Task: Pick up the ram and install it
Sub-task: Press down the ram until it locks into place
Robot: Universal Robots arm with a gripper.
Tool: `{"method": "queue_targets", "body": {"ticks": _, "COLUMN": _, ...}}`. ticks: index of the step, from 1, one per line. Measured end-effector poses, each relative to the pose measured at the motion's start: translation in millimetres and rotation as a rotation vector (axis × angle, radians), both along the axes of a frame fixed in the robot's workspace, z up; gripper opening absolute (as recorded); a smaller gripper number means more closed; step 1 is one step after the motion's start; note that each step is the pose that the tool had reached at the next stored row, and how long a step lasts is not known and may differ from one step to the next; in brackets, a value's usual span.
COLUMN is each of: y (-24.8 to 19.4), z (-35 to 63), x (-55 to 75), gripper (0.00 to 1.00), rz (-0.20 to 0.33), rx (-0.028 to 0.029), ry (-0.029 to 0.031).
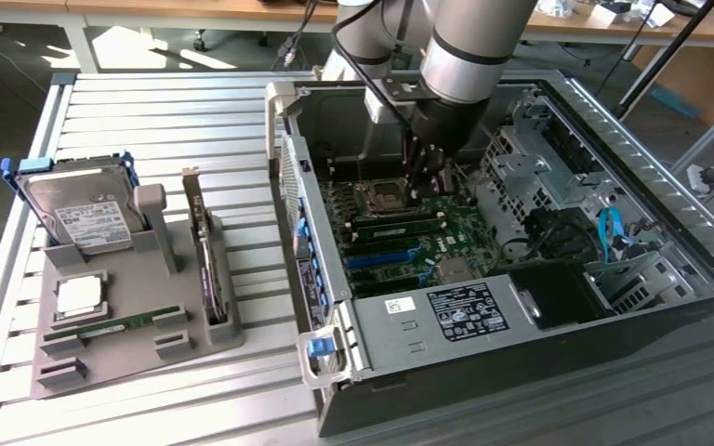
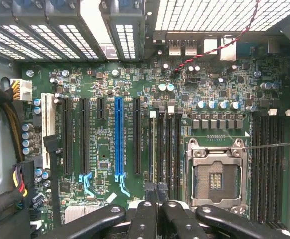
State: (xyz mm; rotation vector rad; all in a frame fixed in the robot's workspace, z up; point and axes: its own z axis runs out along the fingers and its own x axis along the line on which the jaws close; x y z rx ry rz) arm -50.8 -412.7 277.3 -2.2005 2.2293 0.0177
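One ram (image 1: 109, 327), a thin green stick with a white label, stands on its long edge in the grey holder (image 1: 202, 346) at the exterior view's left. My gripper (image 1: 431, 186) reaches down into the open computer case (image 1: 332, 372), just above the motherboard (image 1: 456, 232). In the wrist view the gripper (image 2: 156, 189) is shut, its black fingertips (image 2: 150, 188) pressed together over the row of memory slots (image 2: 165, 149) beside the CPU socket (image 2: 215, 174). A thin pale strip runs along the slot under the tips. No ram is pinched between them.
The holder also carries a silver hard drive (image 1: 85, 218), a dark expansion card (image 1: 208, 269) standing on edge and a square chip (image 1: 81, 295). Inside the case, drive cages (image 1: 531, 167), blue cables (image 1: 608, 237) and the power supply (image 1: 469, 311) crowd the arm.
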Motion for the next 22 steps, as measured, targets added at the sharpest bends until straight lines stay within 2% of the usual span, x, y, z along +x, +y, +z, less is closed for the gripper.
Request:
{"method": "queue_targets", "body": {"ticks": 9, "y": 0.0, "z": 0.0, "x": 0.0, "gripper": 0.1, "rz": -0.185, "rx": -0.0006, "ry": 0.0}}
{"method": "queue_targets", "body": {"ticks": 11, "y": 0.0, "z": -0.2, "x": 0.0, "gripper": 0.1, "rz": -0.238, "rx": -0.0009, "ry": 0.0}}
{"method": "queue_targets", "body": {"ticks": 14, "y": 0.0, "z": -0.6, "x": 0.0, "gripper": 0.1, "rz": -0.344, "rx": -0.0026, "ry": -0.0002}}
{"method": "queue_targets", "body": {"ticks": 20, "y": 0.0, "z": -1.2, "x": 0.0, "gripper": 0.1, "rz": -0.497, "rx": -0.0044, "ry": -0.0003}}
{"method": "queue_targets", "body": {"ticks": 22, "y": 0.0, "z": -1.3, "x": 0.0, "gripper": 0.1, "rz": -0.532, "rx": -0.0044, "ry": -0.0002}}
